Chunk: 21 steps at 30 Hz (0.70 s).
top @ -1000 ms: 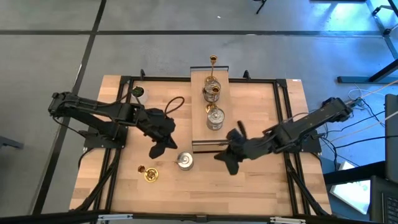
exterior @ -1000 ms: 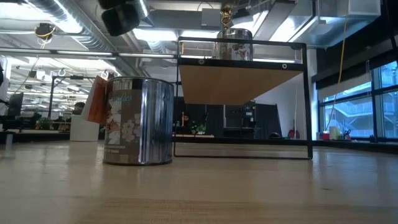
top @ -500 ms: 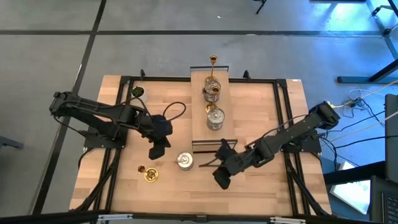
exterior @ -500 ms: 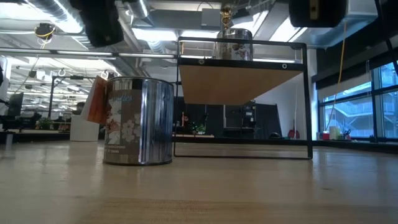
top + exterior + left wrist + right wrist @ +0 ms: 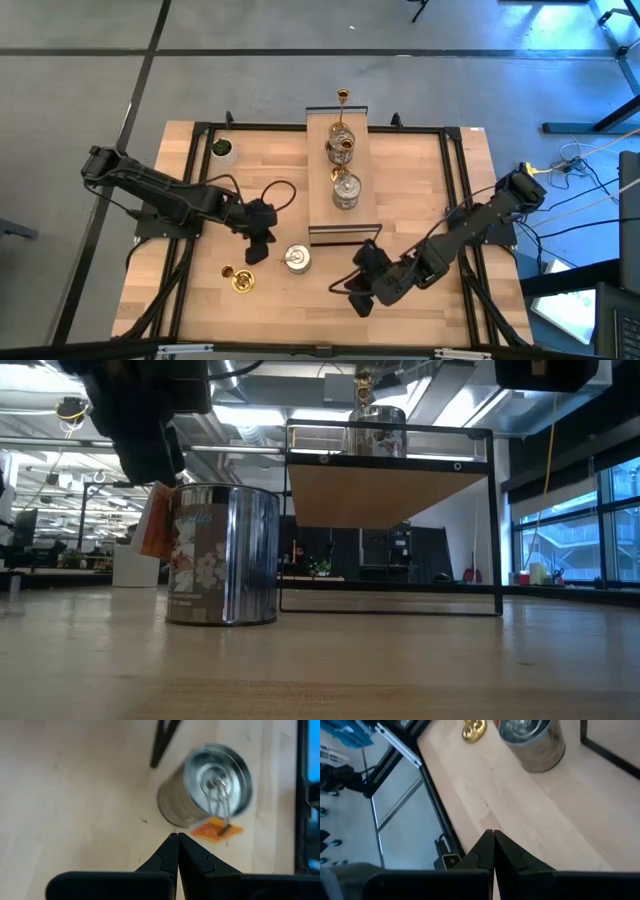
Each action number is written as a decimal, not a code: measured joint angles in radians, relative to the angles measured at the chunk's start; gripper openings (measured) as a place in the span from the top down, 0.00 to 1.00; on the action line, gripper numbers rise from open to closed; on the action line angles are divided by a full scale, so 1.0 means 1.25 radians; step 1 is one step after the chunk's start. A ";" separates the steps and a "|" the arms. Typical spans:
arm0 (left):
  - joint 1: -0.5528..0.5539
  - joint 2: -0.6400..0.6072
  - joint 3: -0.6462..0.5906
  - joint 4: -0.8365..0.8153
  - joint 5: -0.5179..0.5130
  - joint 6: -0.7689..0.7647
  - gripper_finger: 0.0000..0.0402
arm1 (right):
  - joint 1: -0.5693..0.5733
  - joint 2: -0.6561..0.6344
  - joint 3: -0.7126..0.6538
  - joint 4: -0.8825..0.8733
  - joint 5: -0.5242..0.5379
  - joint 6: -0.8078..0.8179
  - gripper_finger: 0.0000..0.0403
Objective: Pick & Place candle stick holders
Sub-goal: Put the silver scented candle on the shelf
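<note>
A small brass holder (image 5: pixel 240 280) stands upright on the table, left of a silver tin holder (image 5: pixel 296 260). The left gripper (image 5: pixel 254 251) and right gripper (image 5: pixel 360 296), both closed and empty, flank the tin. Light, rigid and slippery, it is best gripped across its sides.

The silver candle holder (image 5: pixel 222 553) bears a floral label with unreadable script.

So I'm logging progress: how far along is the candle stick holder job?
Not done yet: three holders on the raised shelf. In hand: nothing; left gripper and right gripper are shut and empty. Left: the silver holder and the brass holder on the table.
</note>
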 joint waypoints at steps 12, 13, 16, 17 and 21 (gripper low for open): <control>0.009 0.000 0.000 0.006 0.095 0.117 1.00 | 0.006 0.000 -0.012 -0.019 0.007 -0.015 0.99; 0.004 0.000 0.000 0.002 0.095 0.118 1.00 | 0.009 0.000 -0.020 -0.019 0.007 -0.007 0.99; -0.006 0.001 0.000 -0.006 0.085 0.117 1.00 | 0.020 0.000 -0.046 -0.013 0.007 0.026 0.99; -0.009 0.002 0.000 -0.006 0.081 0.117 1.00 | 0.024 0.000 -0.055 -0.009 0.007 0.039 0.99; -0.006 0.002 0.000 -0.006 0.063 0.116 1.00 | 0.030 0.000 -0.070 0.032 0.006 0.056 0.99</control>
